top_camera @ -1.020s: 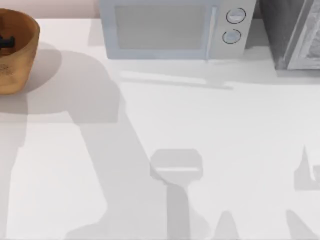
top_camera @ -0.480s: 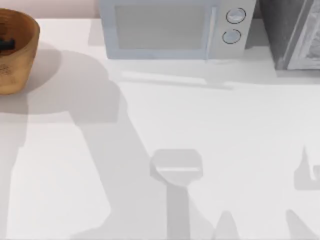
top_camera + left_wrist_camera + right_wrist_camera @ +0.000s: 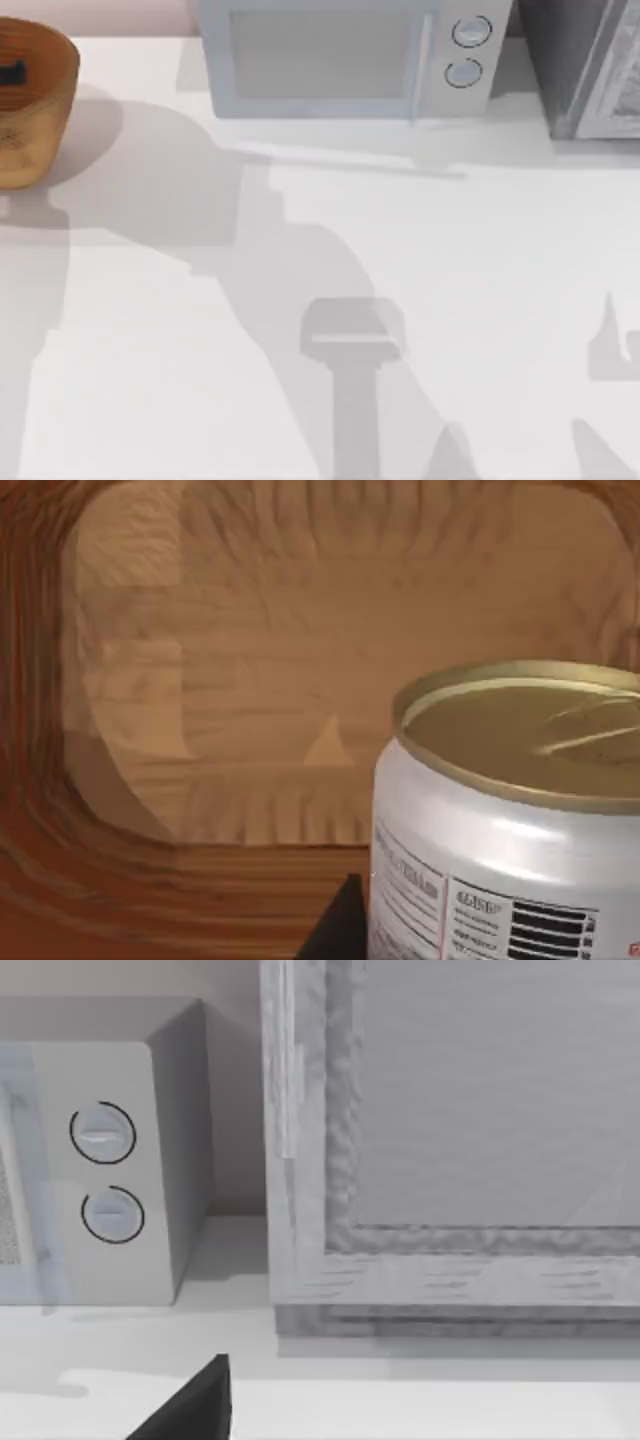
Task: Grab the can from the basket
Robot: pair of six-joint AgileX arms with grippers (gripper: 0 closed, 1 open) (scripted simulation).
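From above, the basket (image 3: 35, 95) sits at the table's far left edge, beside the microwave (image 3: 345, 55); the dark bit of the left gripper (image 3: 12, 73) inside it has edged higher than a second ago, and the arm's shadow has swung right, suggesting the lift is starting. In the left wrist view the can (image 3: 510, 815) looms close against the basket's ribbed wall (image 3: 250, 630), a finger (image 3: 335, 930) beside it; whether the claw clamps it, I cannot tell. The right wrist view faces the microwave's dials (image 3: 105, 1170); right arm parked, a finger (image 3: 190, 1405) visible, its state unclear.

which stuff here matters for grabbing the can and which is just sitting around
Part of the job:
- can, inside the basket
- basket, at the table's far left
- left gripper, down in the basket

Just lying about:
- microwave, at the back
- grey cabinet, back right
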